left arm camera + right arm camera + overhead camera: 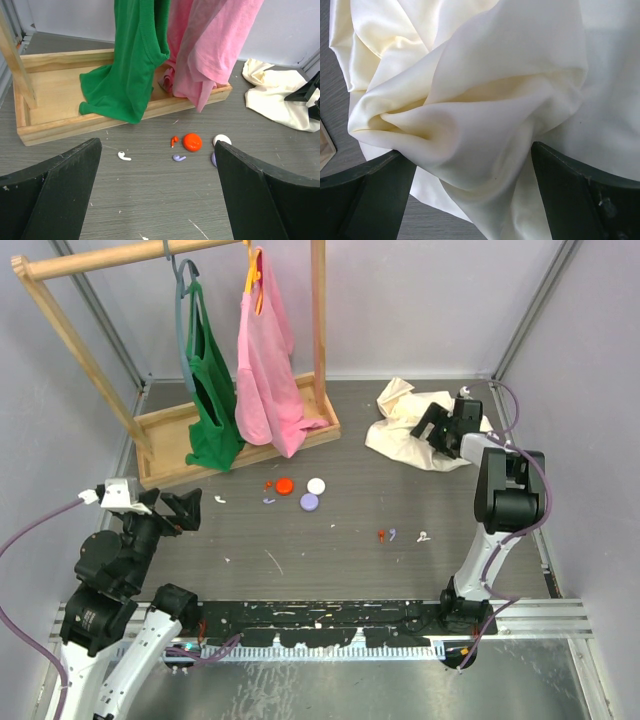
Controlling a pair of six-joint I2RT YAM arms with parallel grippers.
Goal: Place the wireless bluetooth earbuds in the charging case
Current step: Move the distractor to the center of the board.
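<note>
Left gripper [157,145], spread and empty, is nearer: the small white stemmed plastic earbud [123,157] lies just ahead on the desk [150,205], stem crosswise; right gripper [473,150], spread too, hangs over crumpled cream cloth [485,75].

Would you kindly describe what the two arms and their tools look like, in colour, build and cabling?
Both arms, left arm and right arm, have chunky black joint housings joined by white links. A purple cable trails to each wrist. The left tool and right tool each carry two broad matte black fingers with faint pale scuffs.
</note>
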